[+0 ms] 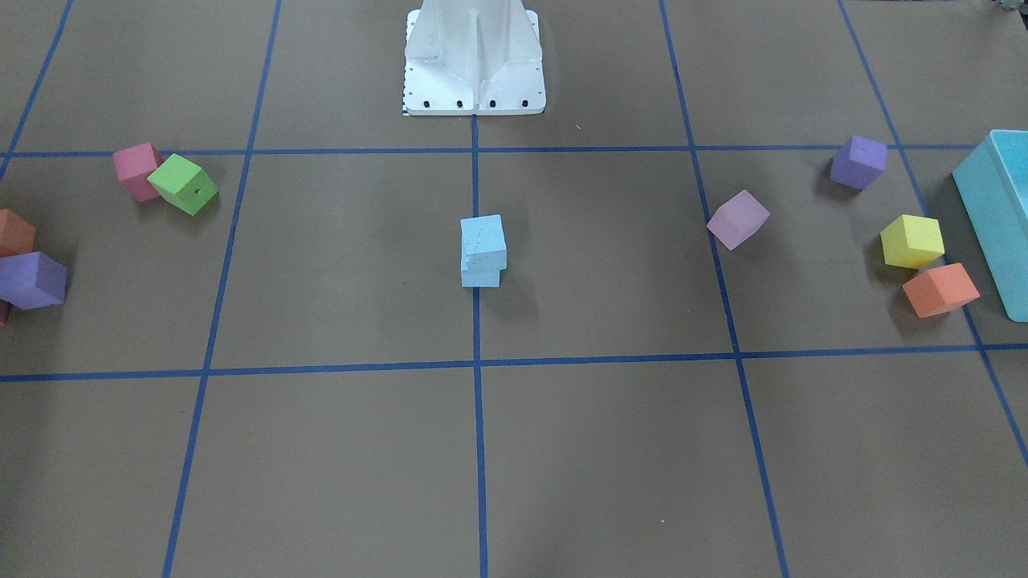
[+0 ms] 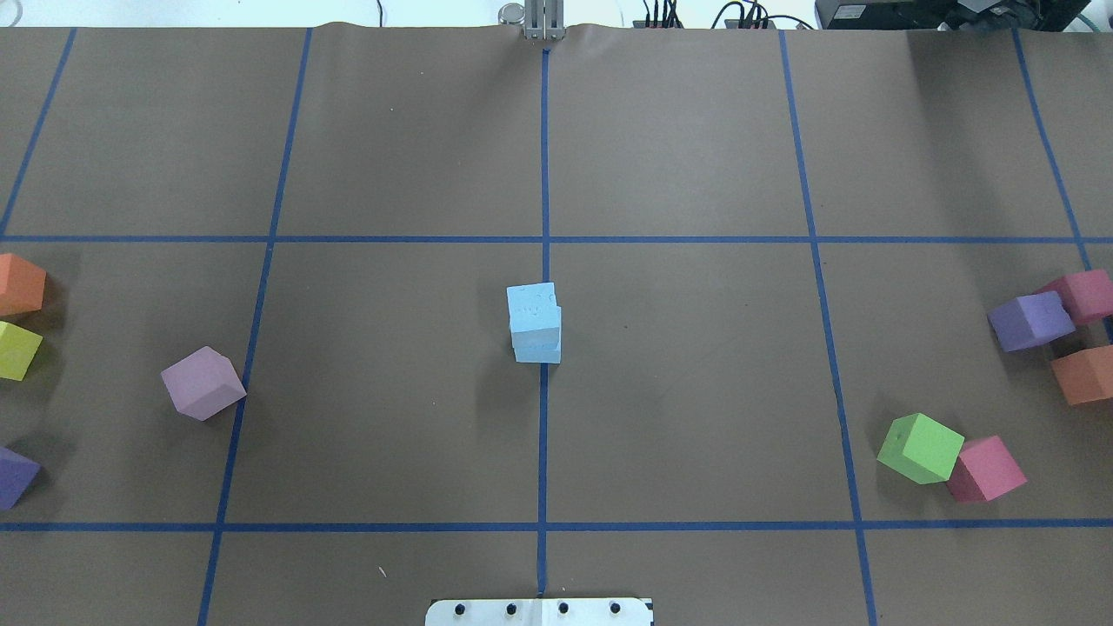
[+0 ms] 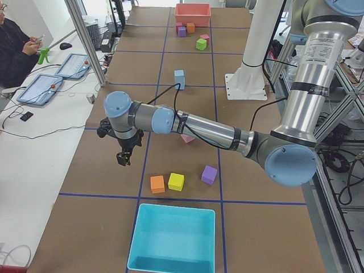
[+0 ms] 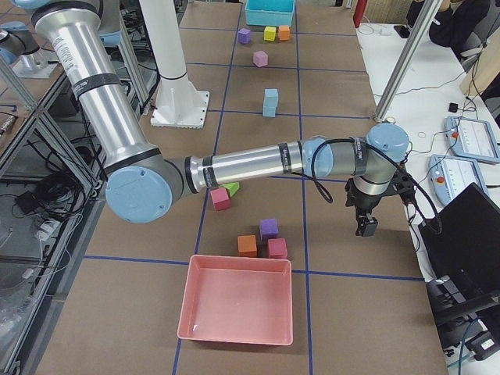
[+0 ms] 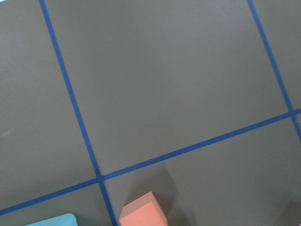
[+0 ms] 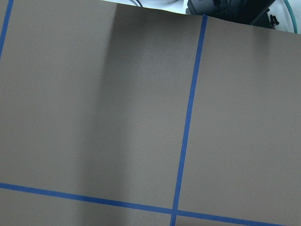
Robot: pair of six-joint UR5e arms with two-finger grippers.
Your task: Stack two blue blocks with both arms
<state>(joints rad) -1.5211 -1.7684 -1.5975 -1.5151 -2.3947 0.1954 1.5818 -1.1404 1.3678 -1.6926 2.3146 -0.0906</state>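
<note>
In the front-facing view you see the upper blue block (image 1: 483, 239) sitting on the lower blue block (image 1: 480, 278) — turned a little and shifted, so their faces do not line up. The stack stands in the middle of the tabletop (image 1: 337, 449), on the centre tape line (image 1: 480, 449), well apart from every edge. The white base (image 1: 474, 72) is at the robot-side edge behind it. The turquoise bin (image 1: 992, 225) lies at the left-end edge.

From overhead you get the same pair on the same line, with the other coloured cubes lying toward both end edges, well apart from it.

In the exterior left view the left arm (image 3: 205, 129) stretches toward the operator-side edge and the left tool (image 3: 123, 156) hangs above the tabletop, pointing down. You cannot tell whether its jaws are spread or pressed together.

In the exterior right view the right arm (image 4: 250, 164) reaches toward that same edge, with the right tool (image 4: 366, 226) pointing down over brown paper. Its jaws are just as unreadable. The pink bin (image 4: 234, 301) sits at the right-end edge.

Your left wrist view gives brown paper, crossing tape and the corner of an orange cube (image 5: 143, 215) at the bottom. The right wrist view shows crossing tape and the tabletop's edge along the top.
</note>
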